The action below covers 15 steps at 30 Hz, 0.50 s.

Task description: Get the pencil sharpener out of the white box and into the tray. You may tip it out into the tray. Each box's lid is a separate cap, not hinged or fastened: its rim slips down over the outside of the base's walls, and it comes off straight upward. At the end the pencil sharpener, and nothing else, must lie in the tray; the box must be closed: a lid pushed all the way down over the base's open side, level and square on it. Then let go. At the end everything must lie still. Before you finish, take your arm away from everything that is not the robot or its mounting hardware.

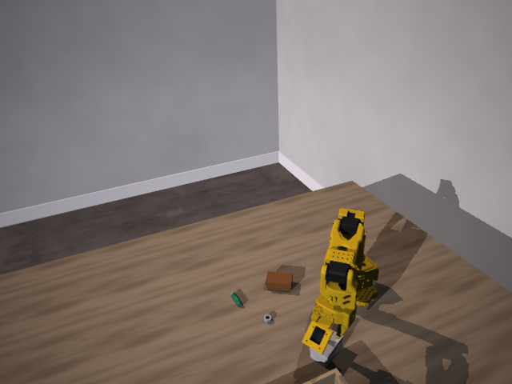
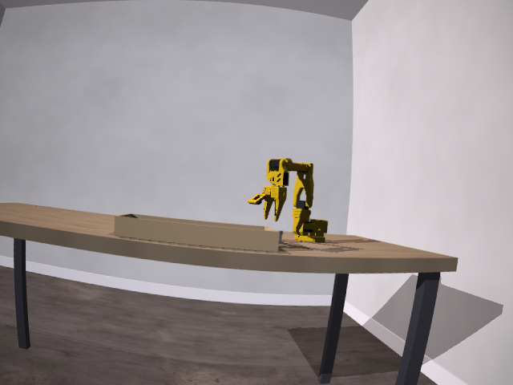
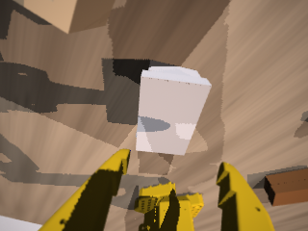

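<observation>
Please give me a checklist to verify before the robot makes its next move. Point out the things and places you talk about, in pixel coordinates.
1. Claw (image 2: 271, 220) (image 3: 174, 159) open, nothing gripped: ok.
2. White box (image 1: 318, 357) (image 3: 172, 108) within the wrist camera's view: ok.
3. Claw fingers already around the white box: not ok.
4. Brown block (image 1: 278, 281) (image 3: 291, 187) away from the white box: ok.
5. Pencil sharpener seen in the tray (image 1: 330, 375) (image 2: 194, 233) (image 3: 55, 12): cannot tell, its inside is mostly hidden.

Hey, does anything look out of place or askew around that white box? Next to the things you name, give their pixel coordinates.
Nothing looks spilled or damaged. The white box (image 1: 320, 354) (image 3: 170, 111) sits below the open claw (image 2: 271, 220) (image 3: 174, 161); its contents can't be seen.
</observation>
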Available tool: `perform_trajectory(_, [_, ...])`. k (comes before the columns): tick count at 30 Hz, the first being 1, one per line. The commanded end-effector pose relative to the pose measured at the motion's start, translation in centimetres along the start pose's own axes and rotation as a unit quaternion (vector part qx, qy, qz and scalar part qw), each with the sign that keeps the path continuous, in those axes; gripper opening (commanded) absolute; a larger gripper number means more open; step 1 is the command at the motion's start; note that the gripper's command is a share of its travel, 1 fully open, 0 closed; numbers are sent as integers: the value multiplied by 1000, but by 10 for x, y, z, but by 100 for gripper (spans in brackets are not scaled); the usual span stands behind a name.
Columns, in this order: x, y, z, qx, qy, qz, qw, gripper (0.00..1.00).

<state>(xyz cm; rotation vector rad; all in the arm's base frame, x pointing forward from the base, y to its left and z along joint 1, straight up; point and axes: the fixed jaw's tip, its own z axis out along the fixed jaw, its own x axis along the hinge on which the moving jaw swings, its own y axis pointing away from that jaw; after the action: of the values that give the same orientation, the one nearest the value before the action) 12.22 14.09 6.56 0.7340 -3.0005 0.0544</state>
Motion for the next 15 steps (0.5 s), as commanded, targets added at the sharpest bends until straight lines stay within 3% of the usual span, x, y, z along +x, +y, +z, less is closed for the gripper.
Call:
perform_trajectory(1, [-5,1,-11,-11,-30,-1,1000,30])
perform_trajectory(15, [-5,1,-11,-11,-30,-4,999,30])
